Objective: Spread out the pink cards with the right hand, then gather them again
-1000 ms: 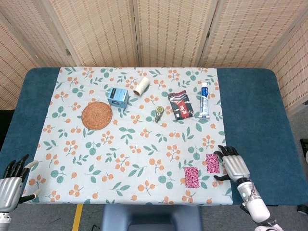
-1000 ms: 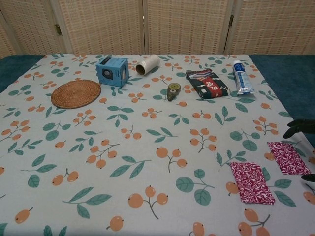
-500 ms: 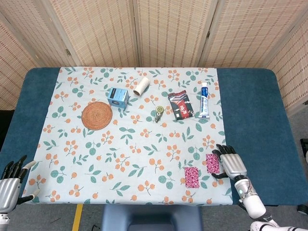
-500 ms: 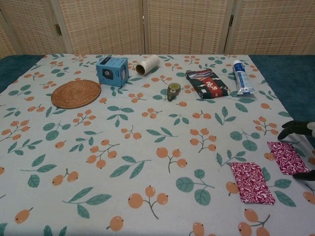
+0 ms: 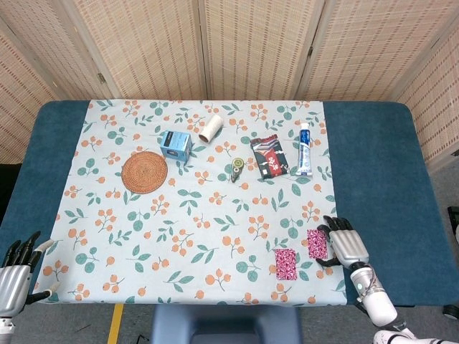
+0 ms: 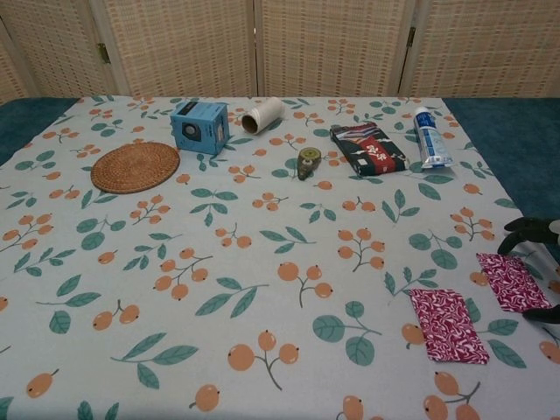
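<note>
Two pink patterned cards lie flat and apart near the table's front right. One card (image 5: 286, 264) (image 6: 449, 325) is nearer the front edge, the other card (image 5: 317, 244) (image 6: 513, 281) lies up and to the right of it. My right hand (image 5: 346, 244) (image 6: 538, 267) sits just right of the second card, fingers spread, with dark fingertips (image 6: 513, 229) above the card's far edge and the thumb at its near corner. It holds nothing. My left hand (image 5: 17, 266) hangs off the table's front left corner, fingers apart and empty.
At the back stand a woven coaster (image 5: 144, 171), a blue box (image 5: 175, 145), a cardboard roll (image 5: 211, 127), a small tape roll (image 5: 237, 168), a dark snack packet (image 5: 270, 156) and a toothpaste tube (image 5: 304, 148). Floral cloth (image 5: 208, 215) covers the table's middle.
My right hand has shifted slightly left toward the right-hand card and settled beside it. My left hand has stayed in place at the corner. The cards have not moved.
</note>
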Motion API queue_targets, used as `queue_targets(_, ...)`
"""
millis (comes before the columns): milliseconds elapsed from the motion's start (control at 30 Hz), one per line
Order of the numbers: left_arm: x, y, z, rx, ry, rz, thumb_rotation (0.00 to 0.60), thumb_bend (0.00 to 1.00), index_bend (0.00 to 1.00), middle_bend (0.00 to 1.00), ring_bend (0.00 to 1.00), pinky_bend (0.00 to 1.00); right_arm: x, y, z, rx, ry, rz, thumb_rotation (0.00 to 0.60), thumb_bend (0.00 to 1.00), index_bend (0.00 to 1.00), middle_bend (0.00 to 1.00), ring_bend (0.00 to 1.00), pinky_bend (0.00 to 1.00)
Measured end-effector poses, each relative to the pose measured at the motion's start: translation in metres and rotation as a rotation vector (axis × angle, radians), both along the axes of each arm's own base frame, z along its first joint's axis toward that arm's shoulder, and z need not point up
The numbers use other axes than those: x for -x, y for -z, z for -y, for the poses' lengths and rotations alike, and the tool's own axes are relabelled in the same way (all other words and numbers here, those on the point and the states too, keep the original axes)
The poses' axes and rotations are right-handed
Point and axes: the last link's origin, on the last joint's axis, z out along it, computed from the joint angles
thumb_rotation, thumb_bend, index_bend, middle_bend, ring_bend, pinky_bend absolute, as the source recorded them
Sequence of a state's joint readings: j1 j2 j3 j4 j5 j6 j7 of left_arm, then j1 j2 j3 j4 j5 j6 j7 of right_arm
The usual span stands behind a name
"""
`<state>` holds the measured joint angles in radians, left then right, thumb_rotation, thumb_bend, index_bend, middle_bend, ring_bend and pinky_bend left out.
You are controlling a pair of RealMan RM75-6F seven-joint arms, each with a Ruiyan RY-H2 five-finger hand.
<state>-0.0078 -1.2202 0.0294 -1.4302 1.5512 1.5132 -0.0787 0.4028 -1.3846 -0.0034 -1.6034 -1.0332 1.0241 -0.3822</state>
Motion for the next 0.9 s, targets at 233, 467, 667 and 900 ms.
queue_targets(233, -0.001, -0.001, 0.001, -0.001, 0.000, -0.002, 0.600, 0.22, 0.20, 0.05, 0.12, 0.00, -0.003, -0.003, -0.001, 0.003, -0.005, 0.027, 0.478, 0.21, 0.22, 0.08, 0.00, 0.00)
queue_targets(467, -0.003, -0.002, 0.000, -0.007, 0.007, -0.003, 0.600, 0.22, 0.20, 0.05, 0.12, 0.00, -0.012, -0.014, -0.007, 0.021, -0.022, 0.067, 0.477, 0.21, 0.22, 0.08, 0.00, 0.00)
queue_targets(667, -0.002, -0.001, -0.001, -0.003, 0.008, -0.002, 0.600, 0.22, 0.20, 0.05, 0.12, 0.00, -0.029, -0.019, -0.017, 0.000, -0.048, 0.119, 0.478, 0.21, 0.22, 0.08, 0.00, 0.00)
queue_targets(900, 0.001, -0.001, 0.000, -0.004, 0.003, 0.001, 0.600, 0.22, 0.20, 0.05, 0.12, 0.00, -0.047, -0.005, -0.032, -0.059, -0.066, 0.180, 0.478, 0.21, 0.22, 0.08, 0.00, 0.00)
